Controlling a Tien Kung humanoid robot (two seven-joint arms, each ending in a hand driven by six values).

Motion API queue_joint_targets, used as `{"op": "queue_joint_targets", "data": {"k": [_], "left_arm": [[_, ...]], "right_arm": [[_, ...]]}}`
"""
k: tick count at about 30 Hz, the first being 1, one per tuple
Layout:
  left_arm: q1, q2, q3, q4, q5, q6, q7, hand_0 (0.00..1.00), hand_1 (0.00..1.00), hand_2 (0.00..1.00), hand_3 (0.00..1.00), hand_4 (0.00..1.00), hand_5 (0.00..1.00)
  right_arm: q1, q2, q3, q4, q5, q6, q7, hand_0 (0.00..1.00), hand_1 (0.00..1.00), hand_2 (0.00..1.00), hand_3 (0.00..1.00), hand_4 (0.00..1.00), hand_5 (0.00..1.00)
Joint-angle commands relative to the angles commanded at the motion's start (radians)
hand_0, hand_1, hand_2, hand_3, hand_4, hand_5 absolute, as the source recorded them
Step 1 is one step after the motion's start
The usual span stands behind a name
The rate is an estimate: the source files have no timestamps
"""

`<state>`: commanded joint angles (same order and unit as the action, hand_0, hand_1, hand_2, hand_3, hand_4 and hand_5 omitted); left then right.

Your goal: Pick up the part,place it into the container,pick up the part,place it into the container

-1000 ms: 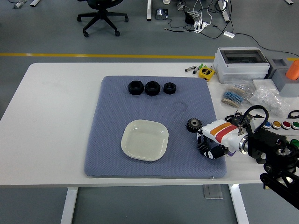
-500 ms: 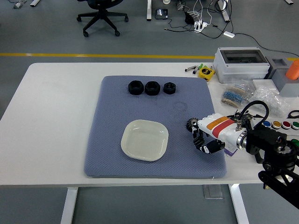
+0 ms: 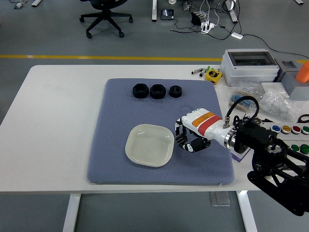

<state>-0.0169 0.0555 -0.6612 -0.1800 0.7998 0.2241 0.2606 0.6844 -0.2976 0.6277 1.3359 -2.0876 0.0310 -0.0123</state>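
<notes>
White-shelled right hand (image 3: 192, 137) curls around a dark toothed part beside the smooth square dish (image 3: 149, 144) on quilted mat (image 3: 116, 140).

The right robot hand (image 3: 193, 137) wears a white shell with an orange and a red band — black fingers (image 3: 186, 143), silver wrist collar, black looping cable, black open-framed arm.

Nothing readable anywhere, honestly. Just red and orange bands on the white right hand (image 3: 192, 137), no legible lettering. Some kind of marking on the yellow tape measure (image 3: 213, 75), too small to make out. Coloured buttons (image 3: 286, 129) at the right edge, unlabelled as far as visible. Grey box (image 3: 249, 66) at the back: blank from here.
</notes>
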Motion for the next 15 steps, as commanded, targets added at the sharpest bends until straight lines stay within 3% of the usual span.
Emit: {"op": "queue_joint_targets", "data": {"k": [8,9,14,15], "left_arm": [[0.002,0.005,0.005,0.0,0.002,0.002,0.002,0.6,0.602,0.644,0.722,0.718,0.712],[0.002,0.005,0.004,0.0,0.005,0.002,0.002,0.599,0.602,0.641,0.72,0.719,0.71],[0.0,0.008,0.005,0.0,0.009,0.002,0.004,0.599,0.602,0.641,0.72,0.719,0.71],[0.0,0.008,0.006,0.0,0.009,0.002,0.004,0.598,0.603,0.641,0.719,0.719,0.709]], "right_arm": [[0.066,0.107,-0.036,-0.076,0.054,-0.052,0.01,0.173,0.365,0.426,0.485,0.716,0.262],[0.071,0.114,-0.041,-0.082,0.07,-0.044,0.012,0.252,0.448,0.562,0.587,0.97,0.501],[0.088,0.133,-0.065,-0.096,0.085,0.006,0.021,0.252,0.448,0.562,0.587,0.97,0.501],[0.089,0.133,-0.068,-0.097,0.085,0.009,0.024,0.355,0.541,0.781,0.895,0.998,0.588]]}}
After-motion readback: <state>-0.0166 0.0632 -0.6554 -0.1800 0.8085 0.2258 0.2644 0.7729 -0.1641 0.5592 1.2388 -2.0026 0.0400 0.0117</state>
